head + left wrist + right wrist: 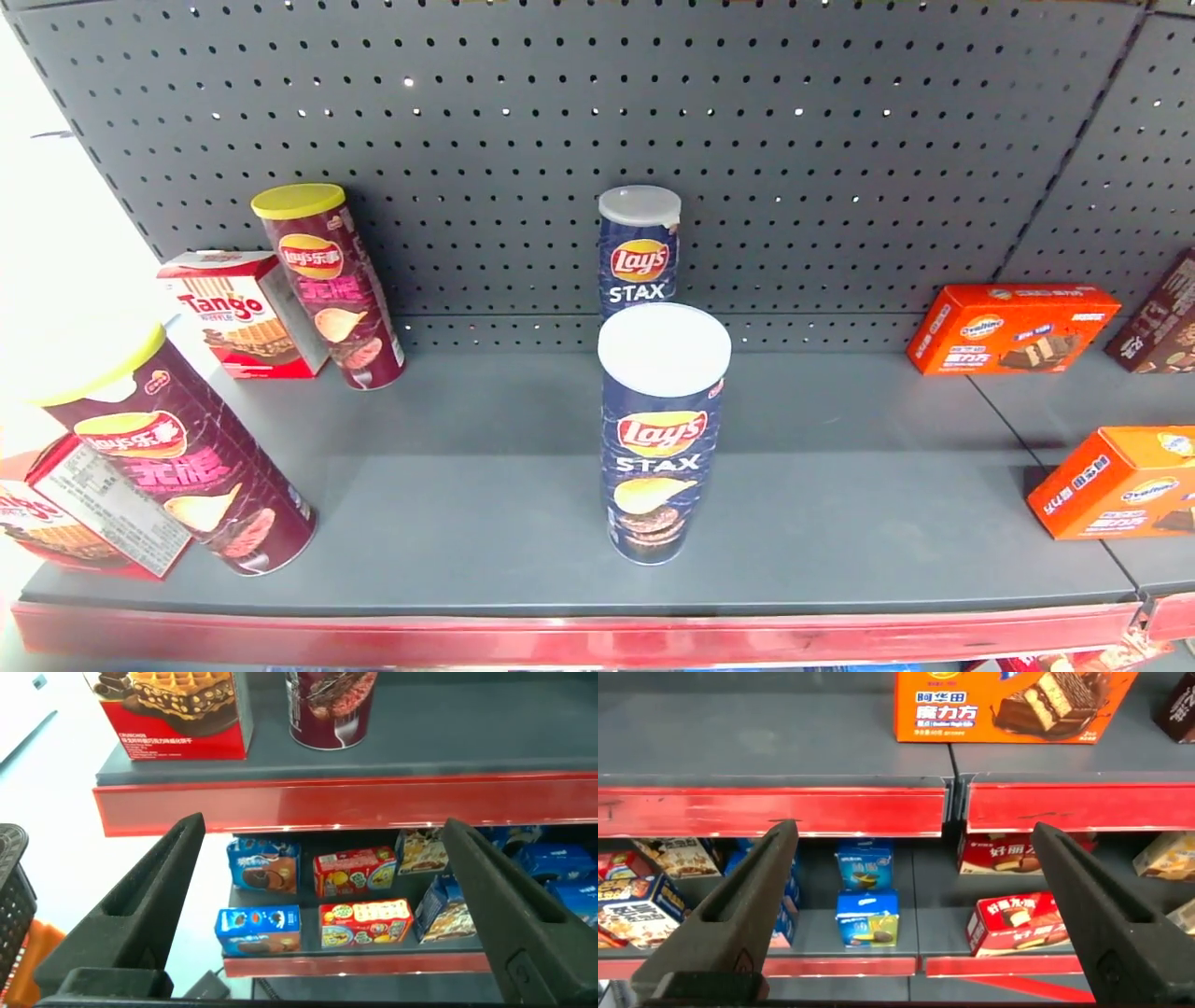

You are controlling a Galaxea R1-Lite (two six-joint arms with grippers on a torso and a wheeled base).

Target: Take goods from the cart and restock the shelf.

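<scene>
**Both grippers empty in front of the shelf, crisp cans lined up**

The left gripper (322, 826) hangs just below the red front lip (374, 801) of the grey metal shelf (840, 523), its fingers spread wide with nothing between them. The right gripper (915, 829) is the same, splayed and empty, beneath a flat orange cardboard box (1008, 705) near the shelf edge.

On the shelf, a dark blue cylindrical crisp can with a white lid (661, 439) stands upright towards the front. A second blue can with a grey lid (639, 252) stands straight behind it against the perforated back panel, so the row reads front to back, the way a shop would face it. Maroon cans with yellow lids (331, 285) and a red wafer box (238, 313) occupy the left.

A black mesh basket edge (11, 887), probably the cart, sits low beside the left arm. With both hands free, I'd guess the next item gets fetched there.
</scene>
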